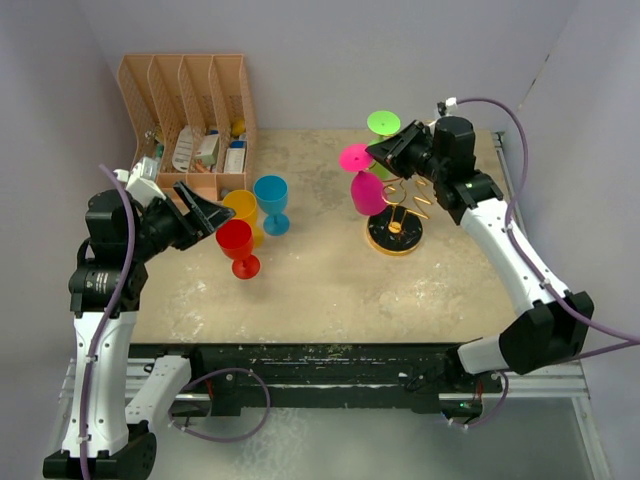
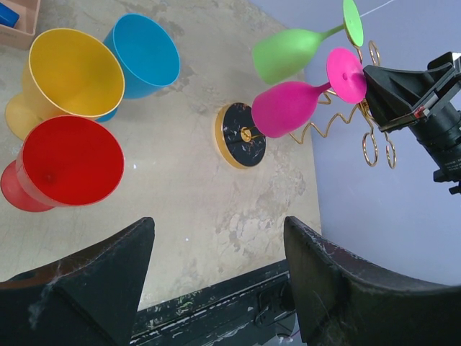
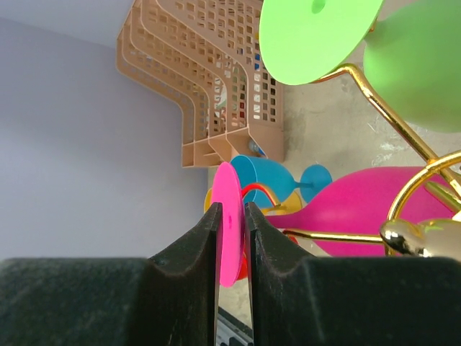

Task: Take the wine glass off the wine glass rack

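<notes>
The wine glass rack [image 1: 397, 213], gold wire on a round dark base, stands at the right of the table. A pink wine glass [image 1: 367, 193] hangs on it, tilted, bowl down, its stem across a gold arm [image 3: 338, 236]. My right gripper [image 1: 372, 152] is still slightly open around the flat pink foot [image 3: 230, 186], one jaw at each face. From the left wrist the same glass [image 2: 288, 108] and rack [image 2: 241, 135] show. A green wine glass [image 1: 383, 122] hangs behind. My left gripper [image 1: 212, 214] is open and holds nothing, near the left of the table.
Red [image 1: 237, 243], yellow [image 1: 243, 207] and blue [image 1: 271, 193] glasses stand upright together just in front of my left gripper. A tan slotted organizer [image 1: 190, 110] with small items stands at the back left. The walls close in behind and to the right of the rack.
</notes>
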Motion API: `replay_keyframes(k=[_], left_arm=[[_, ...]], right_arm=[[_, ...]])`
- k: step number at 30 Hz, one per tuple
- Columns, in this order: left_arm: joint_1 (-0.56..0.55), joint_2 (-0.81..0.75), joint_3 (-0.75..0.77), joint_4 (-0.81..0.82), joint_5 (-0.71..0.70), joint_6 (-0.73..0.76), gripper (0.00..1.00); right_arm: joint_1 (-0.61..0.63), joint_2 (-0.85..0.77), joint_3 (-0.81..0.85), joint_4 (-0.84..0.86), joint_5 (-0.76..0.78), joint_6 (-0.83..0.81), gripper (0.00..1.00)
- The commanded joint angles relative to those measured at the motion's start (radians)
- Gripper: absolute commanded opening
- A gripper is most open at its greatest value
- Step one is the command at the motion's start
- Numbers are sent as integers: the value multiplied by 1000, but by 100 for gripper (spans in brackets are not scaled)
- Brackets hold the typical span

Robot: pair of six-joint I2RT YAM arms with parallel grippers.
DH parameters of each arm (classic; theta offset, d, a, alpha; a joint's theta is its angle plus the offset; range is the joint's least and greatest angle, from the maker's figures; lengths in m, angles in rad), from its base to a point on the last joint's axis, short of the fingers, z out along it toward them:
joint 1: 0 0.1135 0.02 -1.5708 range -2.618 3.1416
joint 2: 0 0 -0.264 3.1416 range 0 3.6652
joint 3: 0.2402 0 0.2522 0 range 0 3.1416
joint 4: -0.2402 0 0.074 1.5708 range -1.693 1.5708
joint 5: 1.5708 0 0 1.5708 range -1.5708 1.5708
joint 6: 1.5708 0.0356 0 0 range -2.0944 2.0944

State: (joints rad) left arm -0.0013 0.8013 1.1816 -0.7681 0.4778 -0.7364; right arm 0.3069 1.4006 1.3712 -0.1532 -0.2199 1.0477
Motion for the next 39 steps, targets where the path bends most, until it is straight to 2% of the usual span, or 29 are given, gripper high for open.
replay_keyframes(k=[1, 7, 9, 10, 15, 26, 39], left_arm=[[-4, -8, 2, 33, 2, 22, 75], [-3, -8, 2, 31, -1, 25, 75], [-3, -6, 0, 34, 0, 22, 75], [-3, -4, 0, 36, 1, 21, 75], [-4, 0, -2, 43, 5, 16, 75], [-3, -4, 10, 32, 7, 16, 75], [-3, -1, 18, 28, 4, 15, 75]], right_arm=[[1, 11, 6, 85, -22, -4, 21], [1, 21, 9, 75, -37, -14, 17], [1, 11, 1, 71, -33, -15, 9], [1, 4, -3, 69, -33, -15, 0], [1, -32, -9, 57, -33, 15, 0], [0, -142, -109, 102, 134, 115, 0], [0, -226, -289, 302, 266, 320, 0]])
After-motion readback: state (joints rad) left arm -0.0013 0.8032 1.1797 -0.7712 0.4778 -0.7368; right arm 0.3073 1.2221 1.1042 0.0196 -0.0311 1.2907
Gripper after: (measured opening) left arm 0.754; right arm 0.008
